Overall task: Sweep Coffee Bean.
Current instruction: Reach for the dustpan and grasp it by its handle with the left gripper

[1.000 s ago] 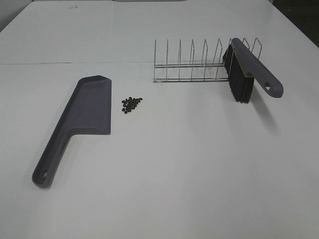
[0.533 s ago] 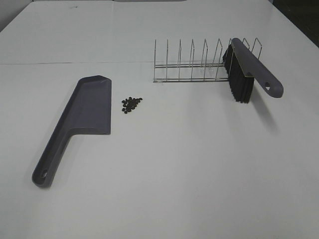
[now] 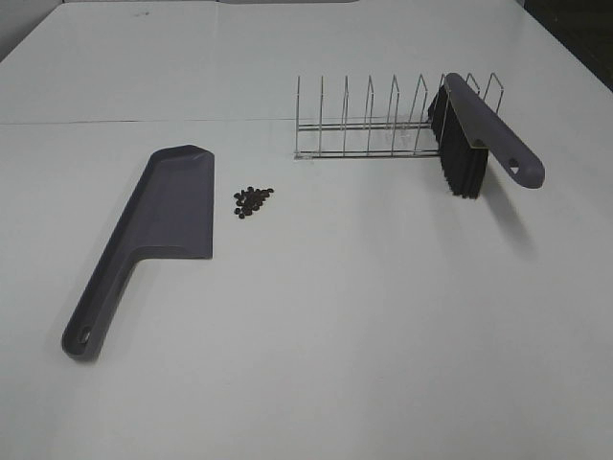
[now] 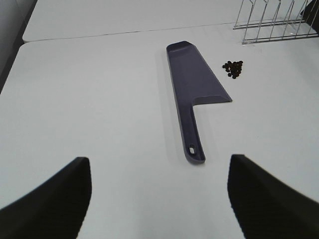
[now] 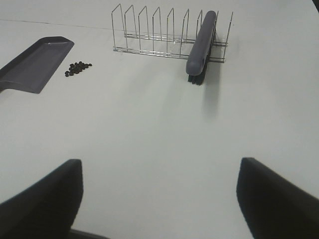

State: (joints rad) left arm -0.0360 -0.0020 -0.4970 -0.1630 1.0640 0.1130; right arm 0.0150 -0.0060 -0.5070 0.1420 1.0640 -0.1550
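A small heap of dark coffee beans [image 3: 252, 200] lies on the white table, just right of the grey-purple dustpan [image 3: 151, 234], whose handle points toward the near left. The beans [image 4: 233, 68] and dustpan [image 4: 195, 90] also show in the left wrist view, far ahead of my left gripper [image 4: 158, 191], which is open and empty. A grey brush [image 3: 479, 129] with black bristles leans in the wire rack [image 3: 369, 123] at the back right. My right gripper [image 5: 159, 199] is open and empty, well short of the brush [image 5: 201, 44] and the beans [image 5: 78, 68]. Neither arm shows in the high view.
The wire rack [image 5: 159, 35] has several upright dividers and stands behind the beans. A seam between two table tops [image 3: 144, 121] runs across the back. The table's dark left edge [image 4: 11, 59] shows in the left wrist view.
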